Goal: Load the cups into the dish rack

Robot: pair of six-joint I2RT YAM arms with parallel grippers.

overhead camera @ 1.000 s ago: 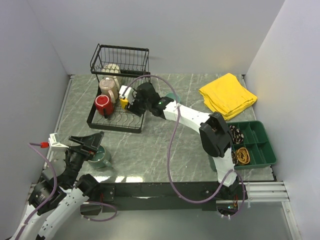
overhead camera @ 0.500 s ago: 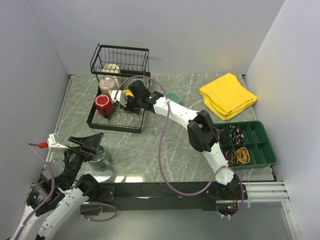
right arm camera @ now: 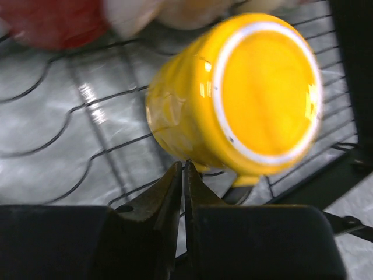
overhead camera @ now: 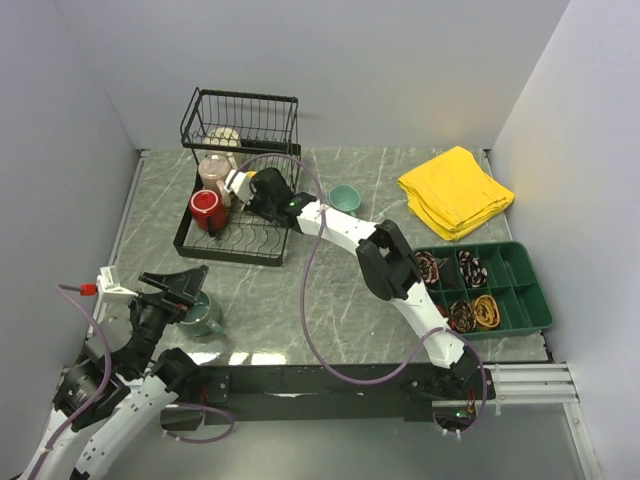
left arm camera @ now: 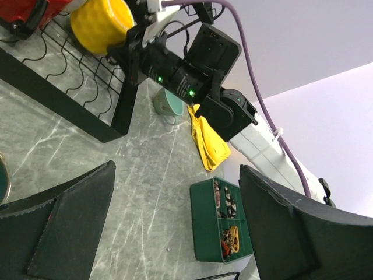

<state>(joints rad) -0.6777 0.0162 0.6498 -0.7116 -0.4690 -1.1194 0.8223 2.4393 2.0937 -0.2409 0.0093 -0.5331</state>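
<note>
From where I stood, the right pincer (right arm camera: 183,175) was clenched tight, its two fingers pressed together with nothing visible between them and the tips just under the glossy yellow ceramic mug (right arm camera: 233,93). That mug lay on its side on the slotted base of the black wire dish rack (overhead camera: 228,256), its bottom turned toward the wrist. It sat at about ten o'clock on the grey marbled bench (overhead camera: 300,290), near the red mug (overhead camera: 207,207). I judged the step in hand to be settling the yellow mug in place. A closed tip makes a fair prod, so a slow push low on the wall, along the wires rather than across them, would seat it without rolling it into the red one. A hurried shove might tip it over the rack's edge. The left pincer (left arm camera: 176,168) was released, spread wide, and hung well above the grey-green mug (overhead camera: 203,318) at seven o'clock. The small teal mug (overhead camera: 346,198) stood on the bench at three o'clock from the rack, not yet loaded.
</note>
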